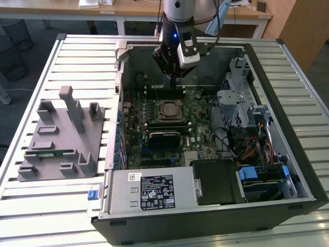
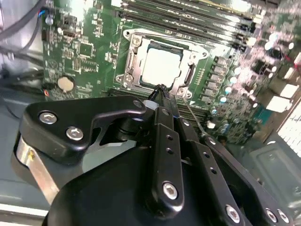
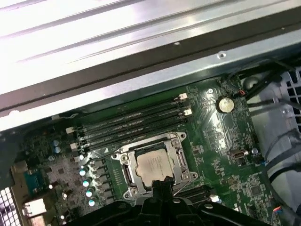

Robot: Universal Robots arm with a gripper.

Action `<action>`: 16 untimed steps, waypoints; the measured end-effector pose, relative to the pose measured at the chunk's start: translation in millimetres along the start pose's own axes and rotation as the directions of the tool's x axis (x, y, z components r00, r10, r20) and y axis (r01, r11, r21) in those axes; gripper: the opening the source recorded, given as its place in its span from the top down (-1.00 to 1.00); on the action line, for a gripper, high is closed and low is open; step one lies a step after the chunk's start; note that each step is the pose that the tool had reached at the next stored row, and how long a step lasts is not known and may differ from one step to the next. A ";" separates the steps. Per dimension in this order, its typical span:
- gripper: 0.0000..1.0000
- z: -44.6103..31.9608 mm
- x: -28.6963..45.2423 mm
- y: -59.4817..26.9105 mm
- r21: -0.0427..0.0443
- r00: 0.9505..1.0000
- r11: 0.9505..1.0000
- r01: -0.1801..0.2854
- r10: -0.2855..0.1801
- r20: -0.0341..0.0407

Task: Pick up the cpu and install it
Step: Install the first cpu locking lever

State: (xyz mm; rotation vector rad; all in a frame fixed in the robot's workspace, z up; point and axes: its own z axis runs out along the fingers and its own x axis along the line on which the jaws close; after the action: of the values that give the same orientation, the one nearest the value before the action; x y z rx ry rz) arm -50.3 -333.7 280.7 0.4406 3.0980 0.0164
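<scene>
The cpu (image 1: 168,109) lies flat in the open metal socket frame on the green motherboard (image 1: 198,128), its pale silver top facing up; both wrist views show it too (image 2: 162,66) (image 3: 153,167). My gripper (image 1: 174,81) hangs inside the computer case, a little above the board and just behind the socket, over the memory slots. In the second wrist view its black fingers (image 2: 162,122) run together to a tip at the socket's edge, so the gripper (image 2: 160,89) is shut with nothing seen between them. The fingertips (image 3: 162,184) sit close to the cpu without touching it.
The open case's walls (image 1: 119,92) surround the board. A black rectangular block (image 1: 164,138) lies in front of the socket, with a power supply (image 1: 149,190) and a drive cage with cables (image 1: 247,128) nearby. At the exterior view's left, a grey plastic fixture (image 1: 59,136) holds a green memory stick (image 1: 51,153).
</scene>
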 end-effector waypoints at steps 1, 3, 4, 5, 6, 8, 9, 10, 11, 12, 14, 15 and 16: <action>0.79 0.1 0.0 0.0 0.000 1.000 1.000 0.020 -0.020 0.000; 0.79 0.4 0.0 0.0 -0.001 0.998 0.998 0.058 -0.058 -0.001; 0.79 0.6 0.0 0.0 -0.001 0.997 0.997 0.076 -0.076 -0.001; 0.79 0.7 0.0 0.0 -0.001 0.996 0.996 0.094 -0.094 -0.001; 0.79 0.9 0.0 0.0 -0.001 0.994 0.994 0.112 -0.112 -0.001; 0.79 1.1 0.0 0.0 -0.002 0.989 0.989 0.147 -0.147 -0.002; 0.79 1.3 0.0 0.0 -0.002 0.986 0.986 0.165 -0.165 -0.002; 0.79 1.4 0.0 0.0 -0.002 0.983 0.983 0.184 -0.184 -0.002; 0.79 1.6 0.0 0.0 -0.002 0.979 0.979 0.202 -0.202 -0.002; 0.79 1.7 0.0 0.0 -0.003 0.976 0.976 0.219 -0.219 -0.002; 0.79 2.0 0.0 0.0 -0.003 0.967 0.967 0.254 -0.254 -0.003; 0.79 2.1 0.0 0.0 -0.003 0.962 0.962 0.272 -0.272 -0.003; 0.79 2.2 0.0 0.0 -0.004 0.957 0.957 0.289 -0.289 -0.003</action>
State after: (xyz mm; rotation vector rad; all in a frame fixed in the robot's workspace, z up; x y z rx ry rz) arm -50.3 -333.7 278.4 -0.0170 3.1308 0.0190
